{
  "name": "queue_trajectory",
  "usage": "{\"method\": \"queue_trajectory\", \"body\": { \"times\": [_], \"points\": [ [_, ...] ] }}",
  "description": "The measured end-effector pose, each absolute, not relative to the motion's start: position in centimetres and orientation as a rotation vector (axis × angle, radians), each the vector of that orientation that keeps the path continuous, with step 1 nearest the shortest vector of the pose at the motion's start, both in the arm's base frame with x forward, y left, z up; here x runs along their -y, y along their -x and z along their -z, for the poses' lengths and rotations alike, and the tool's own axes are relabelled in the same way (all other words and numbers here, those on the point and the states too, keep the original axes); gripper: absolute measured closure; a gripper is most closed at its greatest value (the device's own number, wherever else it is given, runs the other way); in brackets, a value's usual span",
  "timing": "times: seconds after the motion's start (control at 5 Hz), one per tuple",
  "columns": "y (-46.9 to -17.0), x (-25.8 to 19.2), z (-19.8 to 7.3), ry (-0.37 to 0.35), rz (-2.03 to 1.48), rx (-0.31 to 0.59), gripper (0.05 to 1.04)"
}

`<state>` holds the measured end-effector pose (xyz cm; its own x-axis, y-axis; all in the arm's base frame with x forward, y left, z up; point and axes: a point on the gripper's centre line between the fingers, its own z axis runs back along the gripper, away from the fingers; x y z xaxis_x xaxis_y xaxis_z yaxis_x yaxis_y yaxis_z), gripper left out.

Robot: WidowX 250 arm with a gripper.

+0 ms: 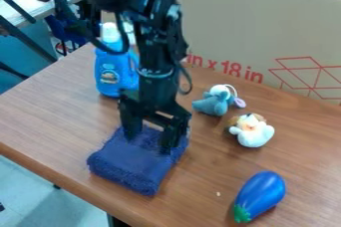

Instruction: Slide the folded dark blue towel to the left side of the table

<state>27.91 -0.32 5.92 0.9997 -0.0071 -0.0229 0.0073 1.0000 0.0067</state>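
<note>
On the brown surface (206,191), before cardboard (246,27), lies a folded blue cloth (130,164), the gripper (153,139) at its far part, jaws spread apart. A blue bottle (112,74) stands behind; a gray plush (212,104), white plush (254,134) and toy eggplant (261,193) lie apart.

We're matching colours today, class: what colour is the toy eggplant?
The eggplant is blue with a green stem end, best seen in the camera view.

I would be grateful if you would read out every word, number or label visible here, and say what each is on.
"in x 18 in": red print on the cardboard; anything to its left is hidden by the arm.
Label on the blue bottle: too small to read.
</note>
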Motion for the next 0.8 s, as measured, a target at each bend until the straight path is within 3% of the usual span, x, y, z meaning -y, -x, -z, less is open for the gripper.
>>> {"method": "queue_trajectory", "body": {
  "times": [0.4, 0.8],
  "points": [
    [-28.1, -0.7, -2.3, 0.010, 0.061, 0.041, 0.078],
    [-27.9, -4.5, -2.1, 0.043, -0.080, 0.075, 0.078]
  ]
}}
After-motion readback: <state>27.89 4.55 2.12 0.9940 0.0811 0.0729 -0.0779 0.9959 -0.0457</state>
